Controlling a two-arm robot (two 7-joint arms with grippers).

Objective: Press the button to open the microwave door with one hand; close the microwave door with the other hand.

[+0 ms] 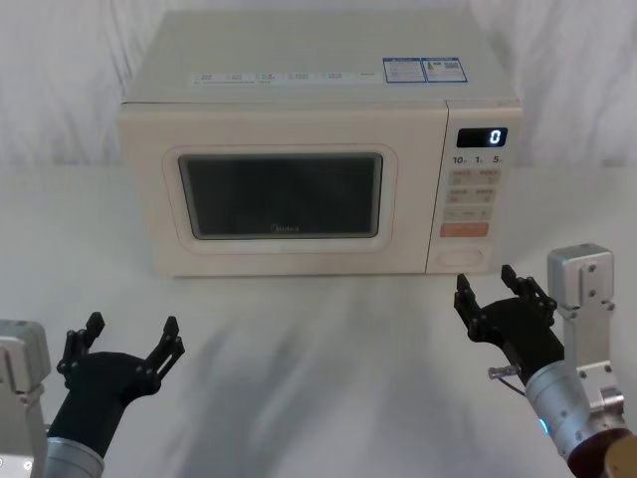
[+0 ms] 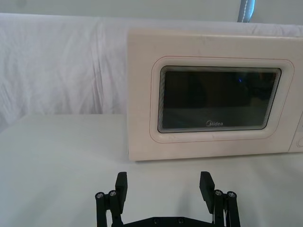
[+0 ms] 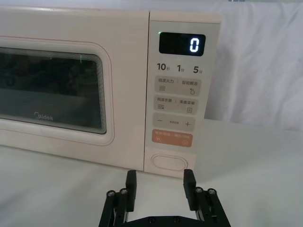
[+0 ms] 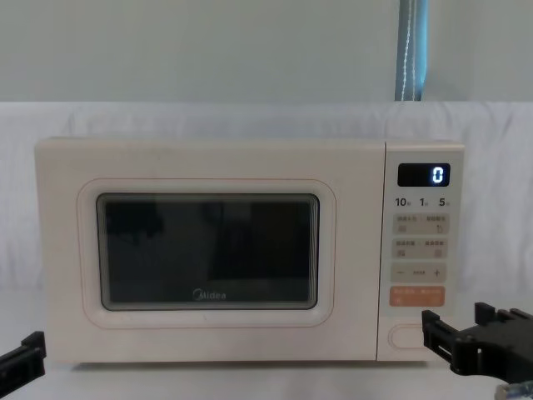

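While shut, microwave door (image 1: 282,196) cream, dark rounded window, Midea logo.

You can read "Midea" on the microwave door (image 4: 206,260), low on its window. The black display (image 3: 182,45) on the control panel shows "0". Under it stand "10", "1" and "5"; lower keys carry "−" and "+".

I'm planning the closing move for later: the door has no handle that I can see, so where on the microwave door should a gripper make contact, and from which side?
The microwave door is shut now, a flat cream panel with a raised frame and no handle, so pushing probably suits better than gripping. It likely hinges opposite the button, so contact the frame near the panel-side edge, from the front. The left gripper waits open; the right gripper, open, faces the button.
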